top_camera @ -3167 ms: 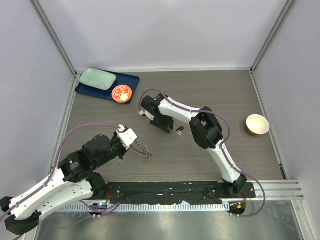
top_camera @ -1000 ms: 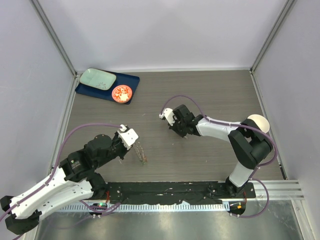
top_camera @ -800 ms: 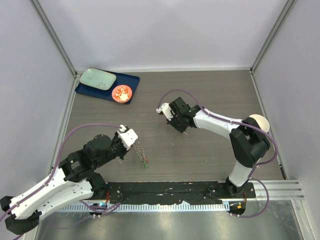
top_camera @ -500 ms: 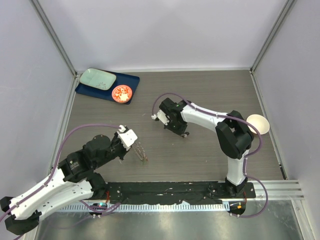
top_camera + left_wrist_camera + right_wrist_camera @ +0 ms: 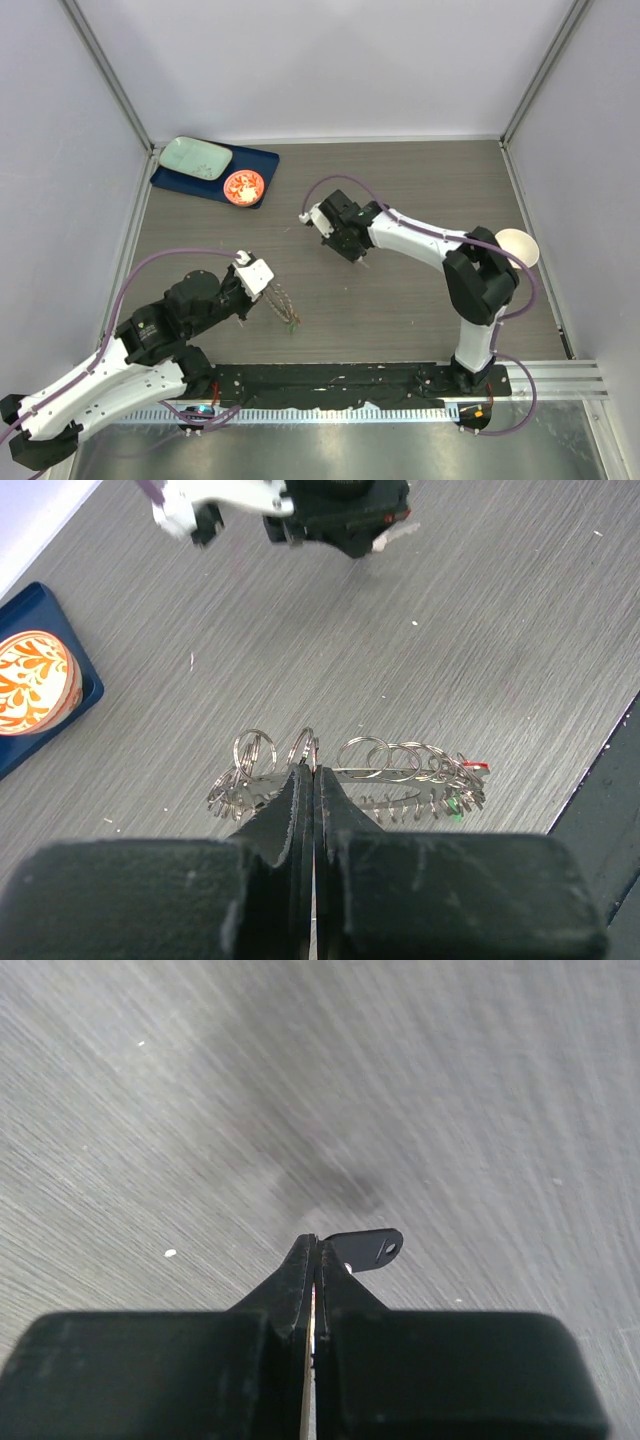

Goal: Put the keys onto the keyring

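Observation:
My left gripper [image 5: 306, 772] is shut on the keyring [image 5: 380, 780], a metal ring hung with small split rings and grey keys, held edge-on above the table. A green bit [image 5: 455, 807] and a red bit [image 5: 476, 767] sit at its right end. In the top view the keyring [image 5: 284, 308] hangs from the left gripper [image 5: 266, 290]. My right gripper [image 5: 315, 1245] is shut on a black key [image 5: 366, 1249], whose flat head with a hole sticks out to the right of the tips. The right gripper [image 5: 352, 248] hovers at mid-table.
A blue tray [image 5: 263, 160] at the back left holds a pale green plate [image 5: 195, 157] and an orange-red patterned dish [image 5: 243, 186]. A beige bowl [image 5: 517, 248] stands at the right edge. The right arm's wrist [image 5: 335, 510] shows at the top of the left wrist view.
The black key lay on the table beside the right gripper; now the right gripper holds it and has risen a little. The keyring swung slightly in the left gripper.

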Controlling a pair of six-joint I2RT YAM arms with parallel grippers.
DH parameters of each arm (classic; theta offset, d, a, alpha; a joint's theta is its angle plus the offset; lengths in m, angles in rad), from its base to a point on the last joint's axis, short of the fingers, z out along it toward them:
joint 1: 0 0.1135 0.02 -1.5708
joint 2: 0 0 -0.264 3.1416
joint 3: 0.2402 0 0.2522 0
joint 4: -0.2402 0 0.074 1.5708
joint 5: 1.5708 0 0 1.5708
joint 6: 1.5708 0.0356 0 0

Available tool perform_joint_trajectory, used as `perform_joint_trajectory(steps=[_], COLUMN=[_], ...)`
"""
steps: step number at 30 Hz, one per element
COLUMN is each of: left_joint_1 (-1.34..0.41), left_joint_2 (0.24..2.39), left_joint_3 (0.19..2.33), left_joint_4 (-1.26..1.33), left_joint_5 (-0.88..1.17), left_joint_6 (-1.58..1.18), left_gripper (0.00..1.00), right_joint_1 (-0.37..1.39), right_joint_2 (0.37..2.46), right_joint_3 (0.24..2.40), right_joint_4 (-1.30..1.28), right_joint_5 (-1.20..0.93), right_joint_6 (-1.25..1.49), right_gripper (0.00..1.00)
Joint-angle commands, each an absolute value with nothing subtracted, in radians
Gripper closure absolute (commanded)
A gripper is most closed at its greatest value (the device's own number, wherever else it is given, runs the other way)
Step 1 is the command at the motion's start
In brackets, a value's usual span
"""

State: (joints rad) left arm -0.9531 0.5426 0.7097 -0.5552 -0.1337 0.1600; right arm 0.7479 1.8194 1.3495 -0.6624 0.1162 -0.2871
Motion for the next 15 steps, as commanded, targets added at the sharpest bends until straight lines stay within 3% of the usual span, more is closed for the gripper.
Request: perform_joint_trajectory(steps=[1, 15], left_joint_1=[-0.948, -0.948], left_joint_2=[0.540, 0.555], left_joint_3=[0.736, 0.739], left_joint_4=[-0.515, -0.522], left_joint_5=[-0.130, -0.130], left_joint_6=[0.152, 0.153], left_gripper=[1.00, 1.00], right_joint_1=[0.793, 0.853], right_joint_2=[1.885, 1.970], right_joint_3=[1.378, 1.391], right_joint_4=[-0.715, -0.716], right_joint_5=[0.100, 0.112], right_joint_6=[-0.324, -0.399], right_gripper=[0.96, 0.87])
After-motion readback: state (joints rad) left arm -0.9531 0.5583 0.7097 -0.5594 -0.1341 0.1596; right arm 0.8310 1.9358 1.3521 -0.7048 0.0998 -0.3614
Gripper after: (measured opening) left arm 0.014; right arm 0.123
